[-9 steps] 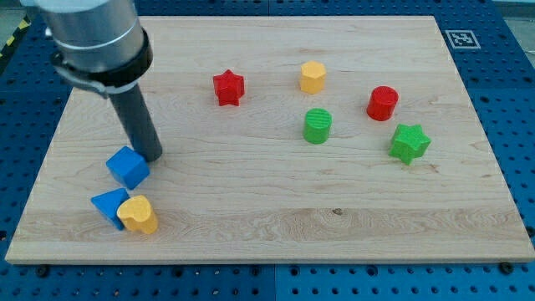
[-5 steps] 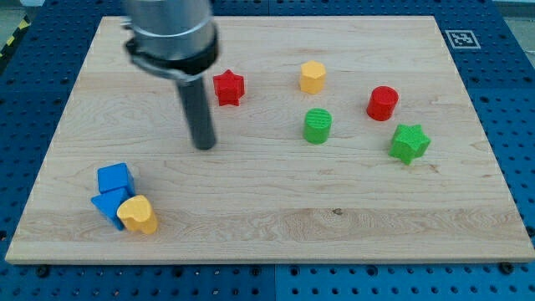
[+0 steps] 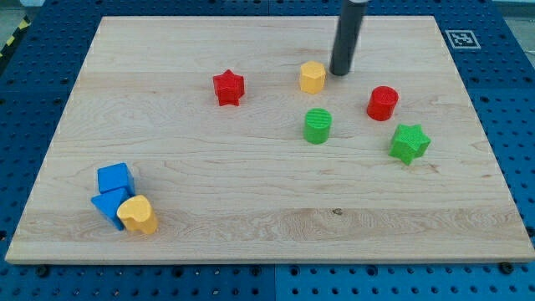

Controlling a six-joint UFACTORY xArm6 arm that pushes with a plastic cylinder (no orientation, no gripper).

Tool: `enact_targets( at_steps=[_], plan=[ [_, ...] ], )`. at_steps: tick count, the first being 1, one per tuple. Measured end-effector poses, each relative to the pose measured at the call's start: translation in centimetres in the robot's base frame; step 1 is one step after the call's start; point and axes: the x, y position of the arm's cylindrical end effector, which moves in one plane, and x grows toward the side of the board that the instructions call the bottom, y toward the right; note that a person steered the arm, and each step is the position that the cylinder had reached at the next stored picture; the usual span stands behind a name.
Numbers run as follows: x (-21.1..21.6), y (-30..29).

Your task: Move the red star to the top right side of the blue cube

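The red star [image 3: 228, 87] lies on the wooden board [image 3: 251, 192] in the upper middle-left. The blue cube [image 3: 114, 179] sits far away at the lower left, touching a blue triangular block [image 3: 107, 206] below it and a yellow heart [image 3: 138, 215]. My tip [image 3: 339, 72] is near the view's top, just right of the yellow hexagonal block [image 3: 313, 77], far to the right of the red star and apart from it.
A green cylinder [image 3: 318, 125] stands in the middle right. A red cylinder [image 3: 383, 103] and a green star [image 3: 409, 142] lie further right. A fiducial marker [image 3: 460, 38] is at the board's top right corner.
My tip has swept from beside the blue cube at the lower left, across the board, to the top right of the yellow hexagon. The blue cube shifted slightly down-left against the blue triangle.
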Motion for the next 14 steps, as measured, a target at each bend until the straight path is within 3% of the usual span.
enact_targets(
  at_steps=[4,5,7,9,12,14],
  plan=[
    [3.5,-18.0],
    [4.3,-20.2],
    [6.2,-16.4],
    [6.9,-17.8],
    [14.5,-20.4],
    [15.6,-16.2]
  ],
)
